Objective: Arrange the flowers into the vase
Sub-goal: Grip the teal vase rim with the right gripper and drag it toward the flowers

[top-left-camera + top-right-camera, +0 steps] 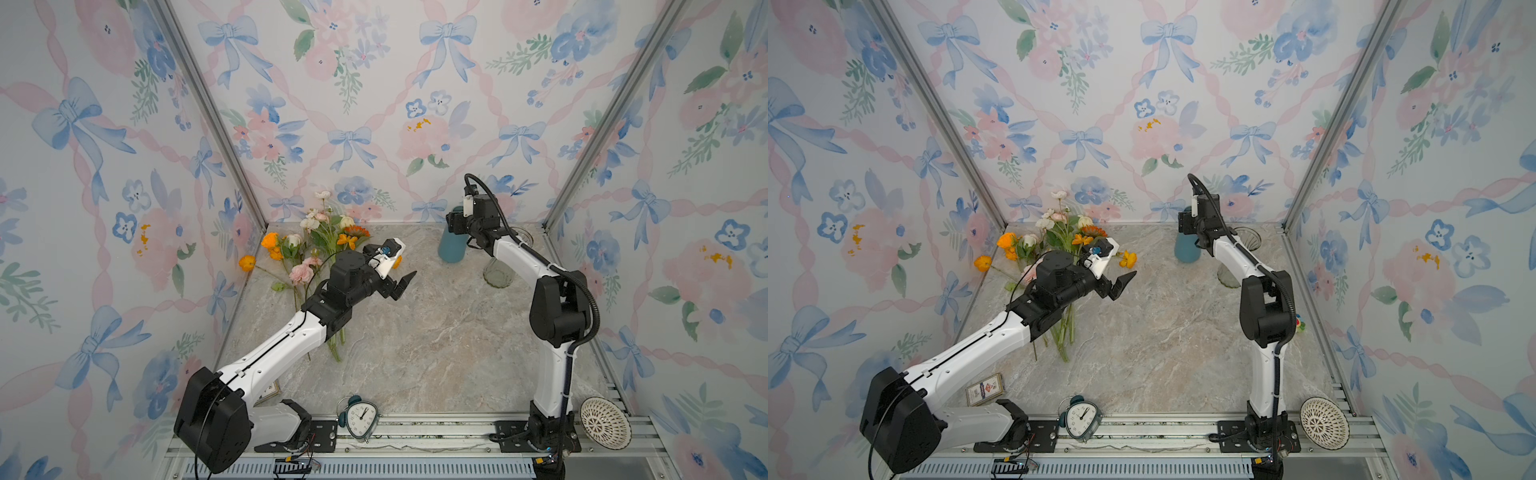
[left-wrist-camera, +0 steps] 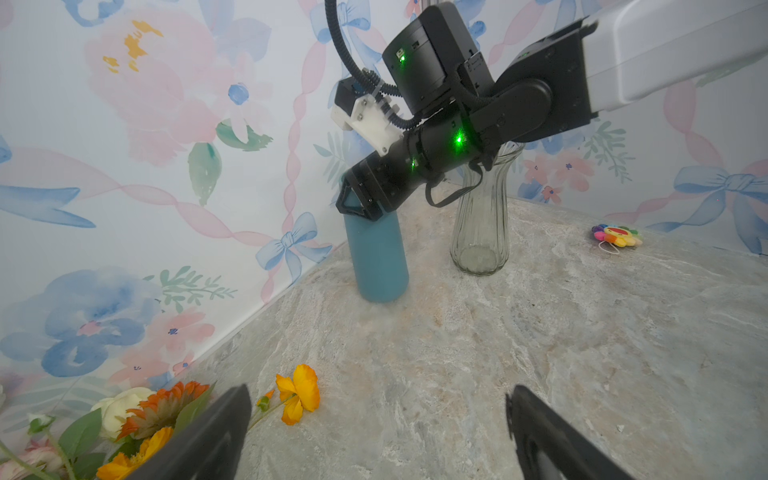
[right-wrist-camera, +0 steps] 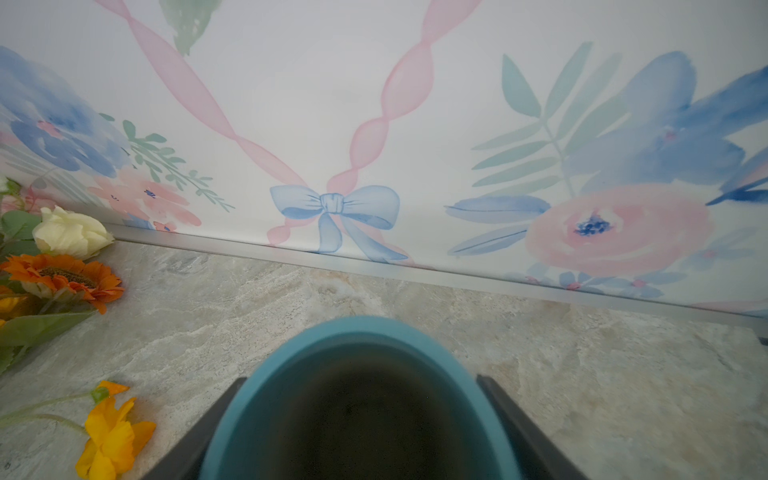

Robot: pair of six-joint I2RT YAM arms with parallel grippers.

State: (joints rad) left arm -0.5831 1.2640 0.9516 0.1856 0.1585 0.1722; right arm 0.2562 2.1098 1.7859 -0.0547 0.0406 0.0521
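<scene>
My right gripper [image 3: 359, 380] is on the blue vase [image 2: 376, 257] at the back of the table [image 1: 415, 340]. One jaw lies against each side of its rim, closed in partway, and the vase looks gripped between them. My left gripper [image 1: 403, 286] hangs above the table with its jaws fully spread and nothing in them.

The flowers [image 1: 316, 245] lie in a loose heap in the back left corner, heads toward the wall and stems running under my left arm. None is in a vase yet.

The rim hold worries me most. I grip the blue vase high up, so dragging it could tip it, and a light squeeze on its smooth wall could let it slip.

The glass vase [image 2: 482, 216] stands just beside it, right behind my right wrist. A careless swing of that arm could knock it over.

On the left, the stems cross each other, so pulling one may drag its neighbours along. One orange bloom [image 2: 299, 392] lies apart, near my left jaws, and I could sweep it away.
</scene>
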